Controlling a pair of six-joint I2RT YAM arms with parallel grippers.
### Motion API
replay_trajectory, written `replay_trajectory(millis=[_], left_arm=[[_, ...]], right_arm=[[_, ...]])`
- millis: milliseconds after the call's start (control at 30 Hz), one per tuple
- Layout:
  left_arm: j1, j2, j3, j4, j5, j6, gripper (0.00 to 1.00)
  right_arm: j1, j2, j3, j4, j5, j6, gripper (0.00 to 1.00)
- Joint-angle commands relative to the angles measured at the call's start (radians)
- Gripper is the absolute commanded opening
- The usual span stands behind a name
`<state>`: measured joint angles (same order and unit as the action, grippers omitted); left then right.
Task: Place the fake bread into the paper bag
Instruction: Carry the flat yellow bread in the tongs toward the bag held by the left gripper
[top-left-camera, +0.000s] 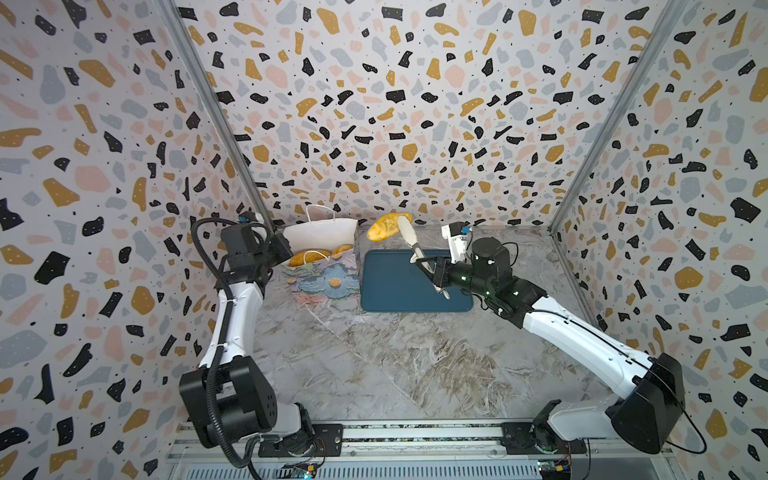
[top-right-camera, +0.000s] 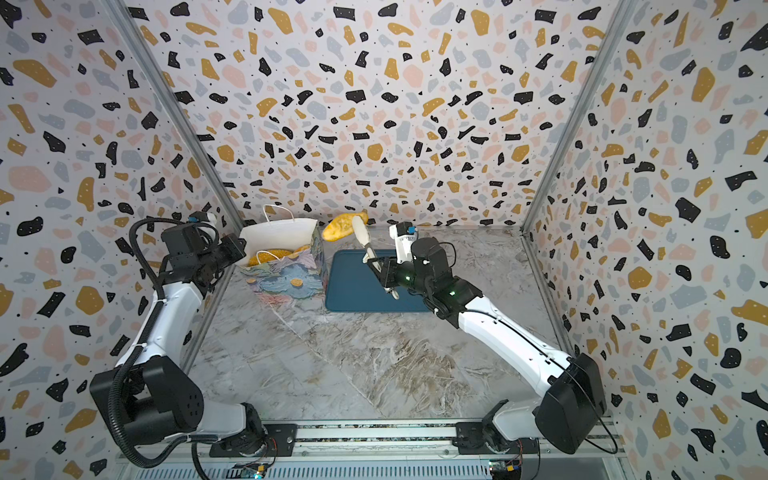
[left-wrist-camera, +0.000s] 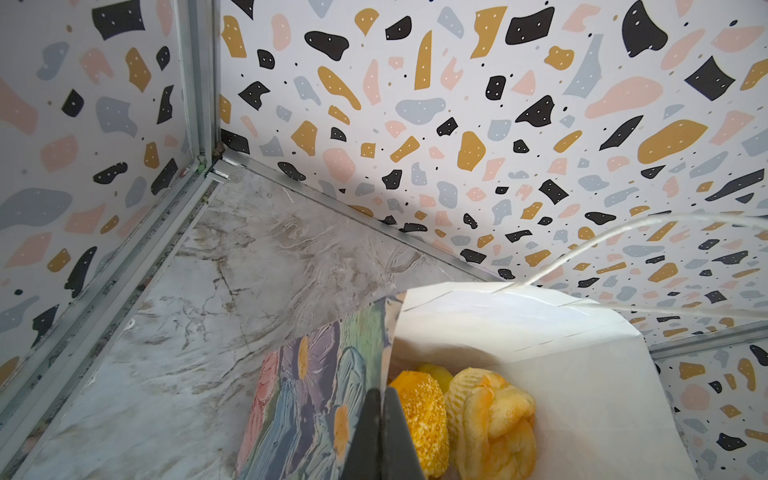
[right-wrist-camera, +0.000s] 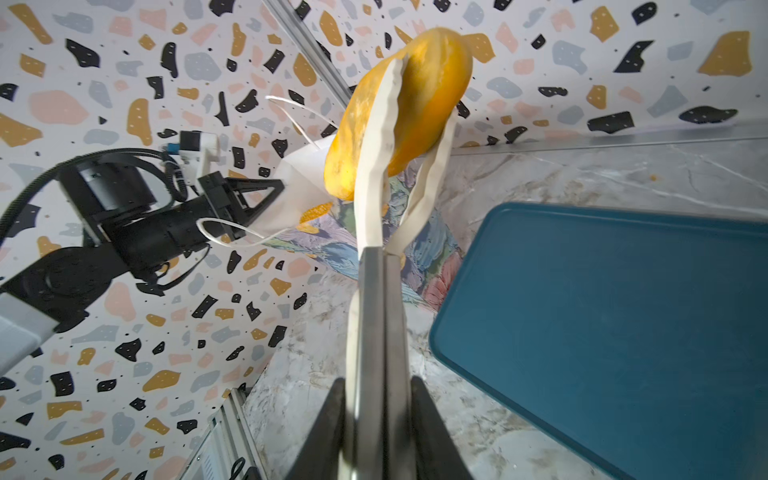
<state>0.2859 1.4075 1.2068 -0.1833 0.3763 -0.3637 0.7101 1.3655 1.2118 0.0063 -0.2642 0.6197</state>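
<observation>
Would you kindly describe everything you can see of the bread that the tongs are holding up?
The held bread is one elongated, glossy golden-orange loaf, seemingly plastic, paler and speckled on one side. It hangs tilted in the air, near the far edge of the blue tray and to the right of the paper bag in both top views. Only the white scalloped tips of the tongs touch it, pinching it across its middle. The right gripper clamps the tongs' metal handles.

Marble tabletop (top-left-camera: 374, 365): paper bag (top-left-camera: 328, 282) at back, blue tray (top-left-camera: 399, 286) just beside.
</observation>
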Motion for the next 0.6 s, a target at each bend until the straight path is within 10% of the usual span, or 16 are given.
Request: replay_trajectory(millis=[0,567], left_arm=[[-0.001,-0.022,-0.002,0.04,0.013,-0.004,0.0],[-0.001,-0.023,-0.001,0.039,0.016,-0.006,0.0]], right_arm=[[0.03,0.013,0.082,0.02,0.023,-0.038,0.08],[0.173,0.21,0.309,-0.039,0.094,-0.117,0.08]])
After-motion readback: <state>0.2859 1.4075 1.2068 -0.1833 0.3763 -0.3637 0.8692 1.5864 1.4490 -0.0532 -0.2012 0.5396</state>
